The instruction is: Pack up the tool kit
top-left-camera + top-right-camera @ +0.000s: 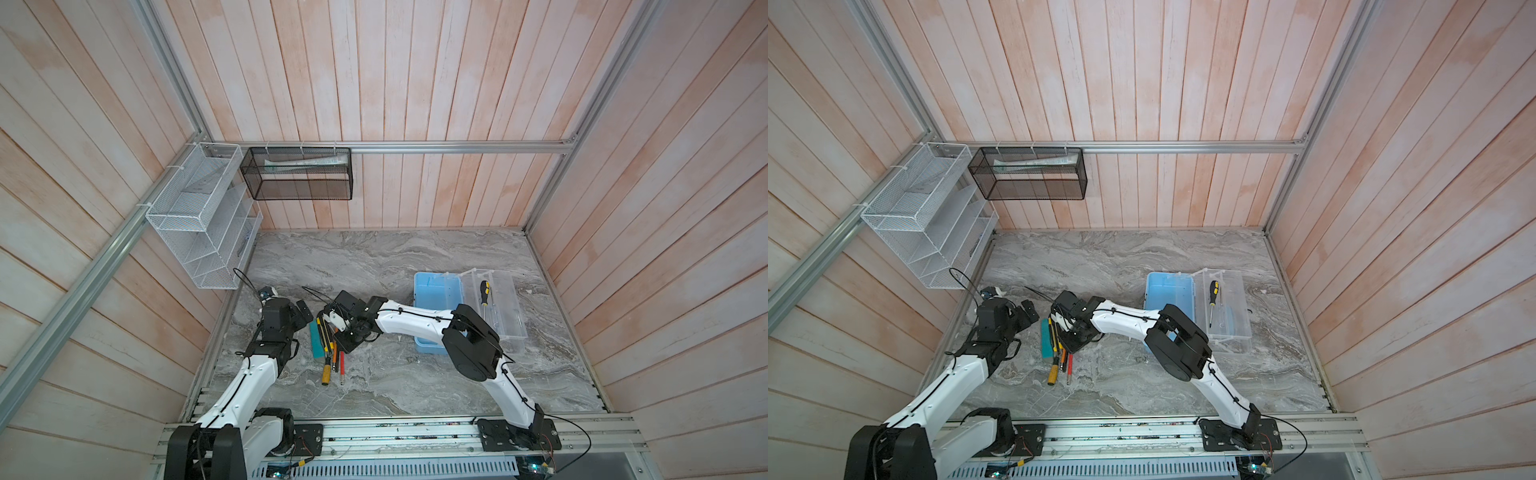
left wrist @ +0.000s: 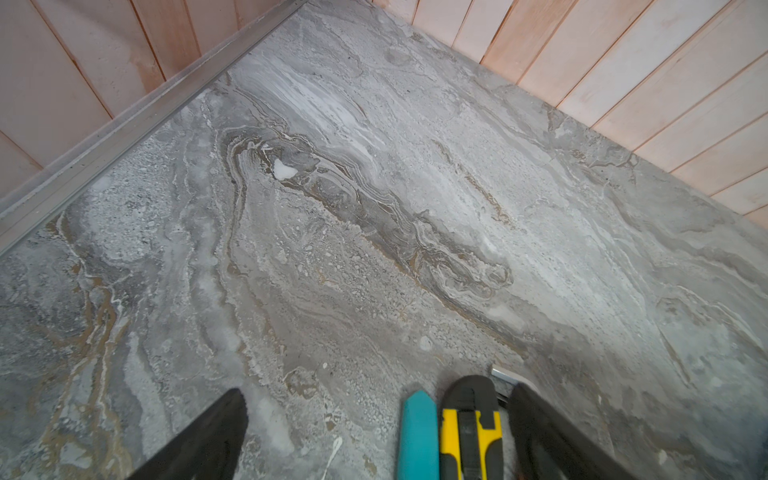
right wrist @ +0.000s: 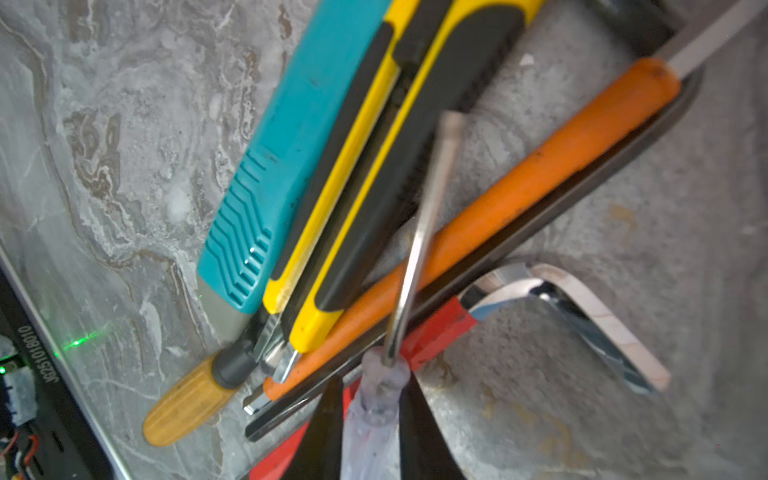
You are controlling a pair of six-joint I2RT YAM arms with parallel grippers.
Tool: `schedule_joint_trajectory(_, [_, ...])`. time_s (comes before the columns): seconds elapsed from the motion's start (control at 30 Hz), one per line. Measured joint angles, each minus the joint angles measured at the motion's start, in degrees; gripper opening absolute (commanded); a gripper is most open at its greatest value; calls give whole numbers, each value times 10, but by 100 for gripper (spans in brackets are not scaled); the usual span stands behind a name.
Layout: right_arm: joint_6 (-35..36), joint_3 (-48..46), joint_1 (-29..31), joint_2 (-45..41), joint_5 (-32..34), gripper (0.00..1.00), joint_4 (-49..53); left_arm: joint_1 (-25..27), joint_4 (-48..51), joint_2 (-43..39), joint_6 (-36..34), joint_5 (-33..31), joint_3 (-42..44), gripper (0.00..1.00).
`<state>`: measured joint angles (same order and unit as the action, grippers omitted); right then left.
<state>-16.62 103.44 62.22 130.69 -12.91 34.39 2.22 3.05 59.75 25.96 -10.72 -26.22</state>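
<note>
- Nearest, an aluminium rail [image 1: 395, 434] along the front edge carries two white-and-black robot arms at the edge of a grey marbled surface [image 1: 374, 266].
- The left arm [image 1: 253, 374] reaches forward on the left. The left jaws are spread wide and hold nothing. In the left wrist view, the tips of two knives lie on the surface between them.
- Just right of that arm lies a tight pile of tools, side by side and partly crossing:
  - a teal plastic utility knife [image 3: 291, 145]
  - a yellow-and-black utility knife [image 3: 395, 166]
  - a screwdriver with a ribbed yellow handle [image 3: 191, 403]
  - an orange-handled tool [image 3: 519, 187]
  - a red-handled tool [image 3: 436, 328]
- The right arm [image 1: 415, 322] reaches across the middle and hides the pile's far end in both top views. The right jaws are closed on a slim clear-handled screwdriver [image 3: 374, 399], whose metal shaft slants over the orange handle.
- Further back on the right, the tool kit [image 1: 432, 286] lies open. It is a rectangular pale-blue plastic case with its translucent clear lid [image 1: 505, 320] folded out to the right. The right arm's elbow covers the case's near corner.
- A black-and-yellow-handled screwdriver [image 1: 483, 293] lies on the clear plastic.
- Farthest, a white wire mesh rack [image 1: 199, 216] hangs on the left wall. A black mesh basket [image 1: 299, 187] hangs on the back wall, and the pale item inside it is too unclear to name.
</note>
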Motion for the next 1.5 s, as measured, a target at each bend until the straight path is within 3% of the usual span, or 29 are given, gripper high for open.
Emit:
schedule_joint_trajectory(0.3, [-12, 0, 1, -4, 26, 1, 13, -2, 0, -3, 0, 0, 1, 100])
schedule_joint_trajectory(0.53, [-27, -66, -43, -90, 43, 0, 12, -3, 0, -4, 0, 1, 1, 100])
schedule_joint_trajectory(0.73, [-21, -115, -155, -236, 80, 0, 17, -4, 0, -5, 0, 3, 1, 100])
schedule_joint_trajectory(0.9, [1, -157, -287, -344, 123, 0, 46, -5, 0, -7, 0, 6, 2, 100])
schedule_joint_trajectory(1.2, [17, -232, -453, -456, 206, 0, 129, -5, 0, -7, 0, 11, 3, 100])
schedule_joint_trajectory(1.5, [30, -295, -521, -508, 268, 0, 156, -7, 0, -7, 0, 15, 3, 100])
